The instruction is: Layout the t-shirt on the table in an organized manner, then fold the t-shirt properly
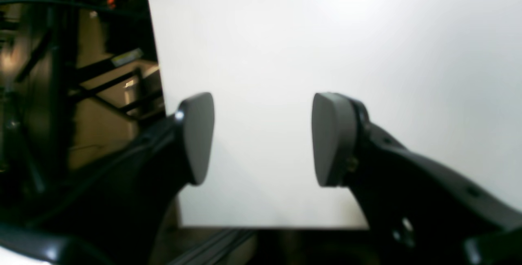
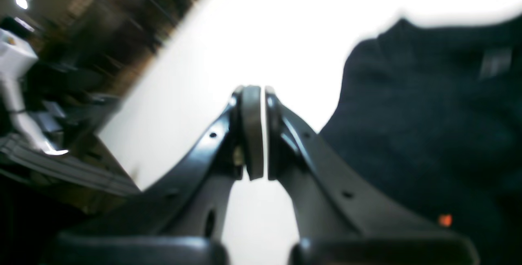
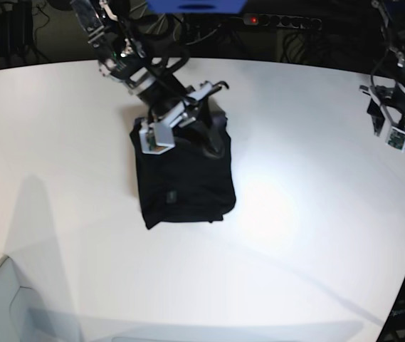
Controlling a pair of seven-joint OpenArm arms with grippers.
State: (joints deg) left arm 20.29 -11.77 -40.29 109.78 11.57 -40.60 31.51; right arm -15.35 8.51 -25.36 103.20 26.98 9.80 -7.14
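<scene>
Black t-shirt [image 3: 182, 177] folded compact mid-worktop [image 3: 295, 214]. Right gripper [image 2: 258, 132] above its far edge, jaws clenched, empty. Left gripper [image 1: 263, 138] well apart, jaws released. Better press flat, square edges.

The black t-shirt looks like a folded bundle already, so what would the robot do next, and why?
Probably lift the right gripper up and away. Its jaws are shut with no cloth between them, and the t-shirt lies in a compact rectangle on the table. The left gripper is open over bare tabletop.
</scene>
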